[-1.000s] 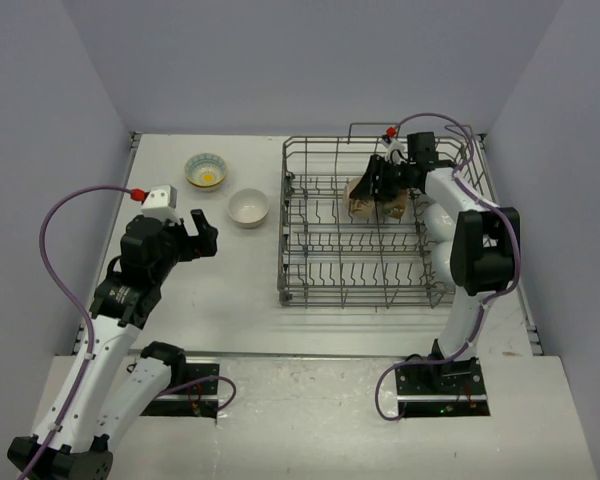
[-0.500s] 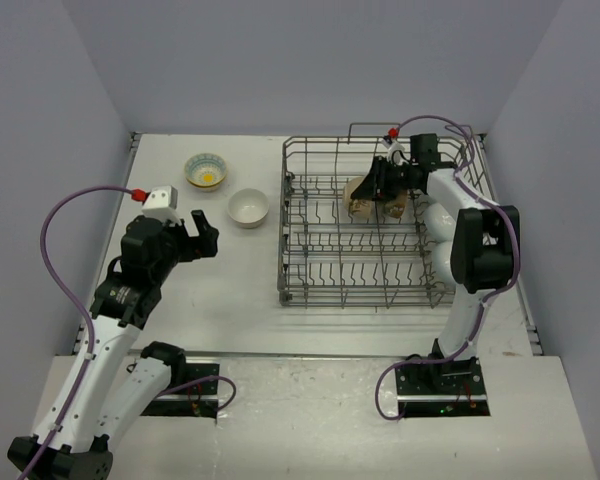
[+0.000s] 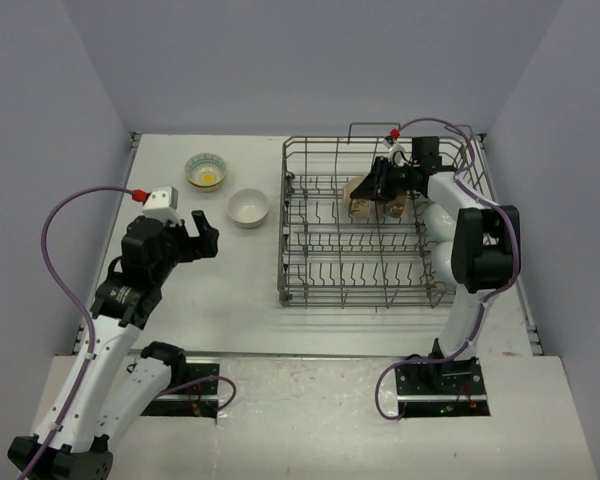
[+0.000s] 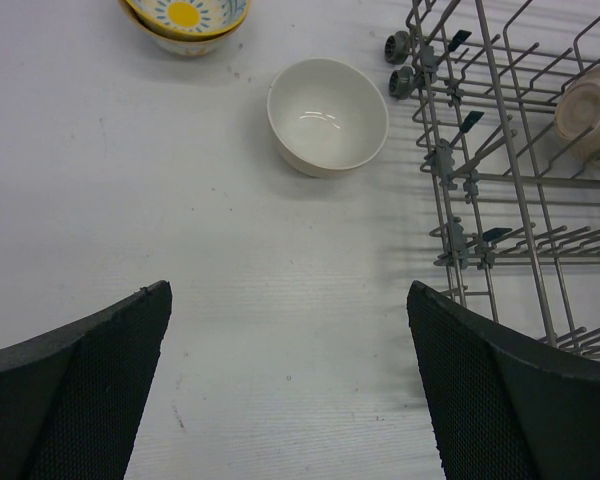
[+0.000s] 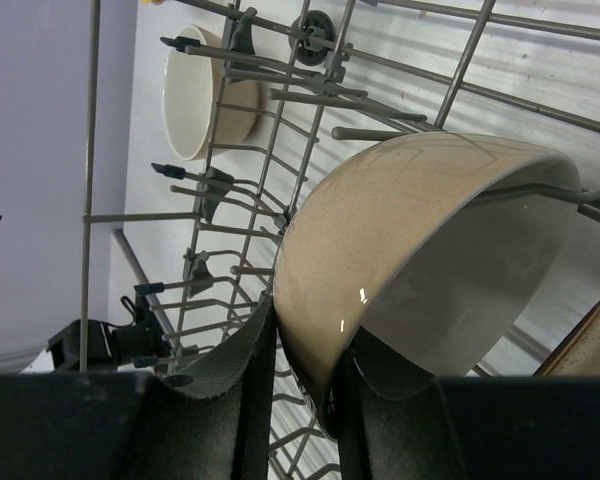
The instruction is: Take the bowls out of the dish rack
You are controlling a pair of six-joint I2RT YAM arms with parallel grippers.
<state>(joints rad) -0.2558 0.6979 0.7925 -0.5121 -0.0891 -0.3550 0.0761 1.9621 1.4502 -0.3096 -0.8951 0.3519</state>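
The grey wire dish rack [image 3: 310, 285] stands on the right half of the table. My right gripper [image 3: 372, 190] is inside its far part, shut on the rim of a beige bowl [image 5: 380, 240], one finger outside the wall and one inside; the bowl [image 3: 359, 193] is tilted on edge among the tines. A second tan bowl [image 3: 396, 207] sits just right of it. A white bowl [image 3: 248, 207] and a patterned yellow-centred bowl [image 3: 206, 170] rest on the table left of the rack. My left gripper [image 3: 200, 232] is open and empty, hovering over the table left of the rack [image 4: 500, 200].
The rack's upright tines and looped handle [image 3: 370, 127] surround the held bowl. The white bowl [image 4: 327, 115] and patterned bowl [image 4: 185, 20] lie ahead of the left gripper. The table's left edge [image 3: 120, 210] and grey walls bound the space.
The right gripper with the beige bowl has shifted slightly up and back in the rack. The left arm has barely moved.
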